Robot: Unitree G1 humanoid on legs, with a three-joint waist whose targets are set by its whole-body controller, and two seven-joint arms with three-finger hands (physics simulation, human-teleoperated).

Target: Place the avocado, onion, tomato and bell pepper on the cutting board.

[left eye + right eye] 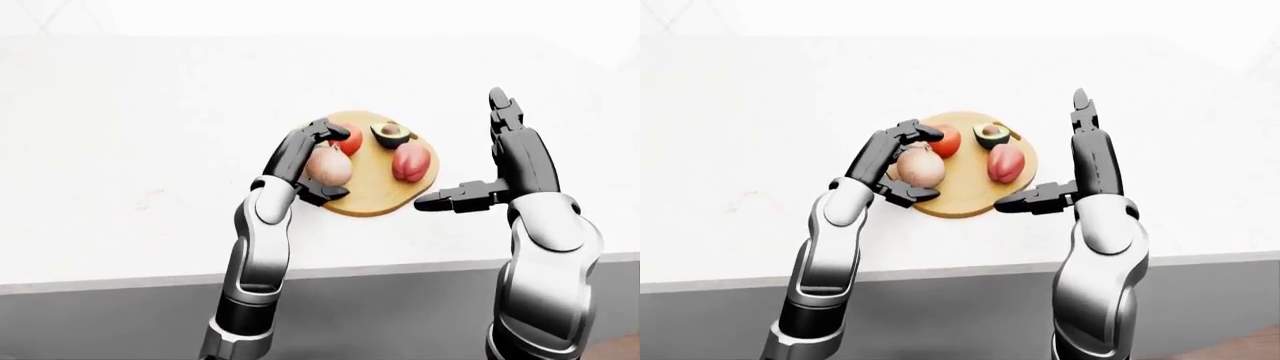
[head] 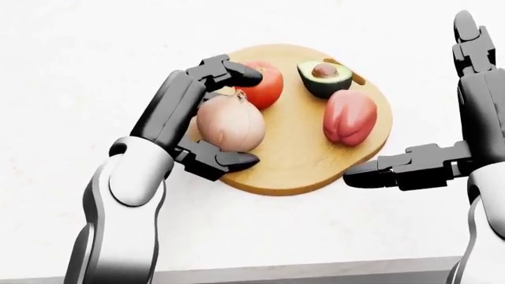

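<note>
Head view shows my left hand (image 2: 206, 112) opening around the onion (image 2: 230, 123), one finger lifted off its top and the thumb under its near side. It is at the left part of the cutting board (image 2: 296, 160), and I am letting it go; whether it already touches the wood I cannot tell. To its far right the tomato (image 2: 263, 84) lies on the board, then the avocado (image 2: 324, 77) half, and the bell pepper (image 2: 350, 117) near the right edge. My right hand (image 2: 442, 136) is open and empty, thumb stretched toward the board's near right rim, fingers pointing away.

I judge the onion to be firm, light and round, with dry smooth skin that may slip or roll. Holding it across its widest middle seems safest, and I should open the fingers only when it rests on the wood.
</note>
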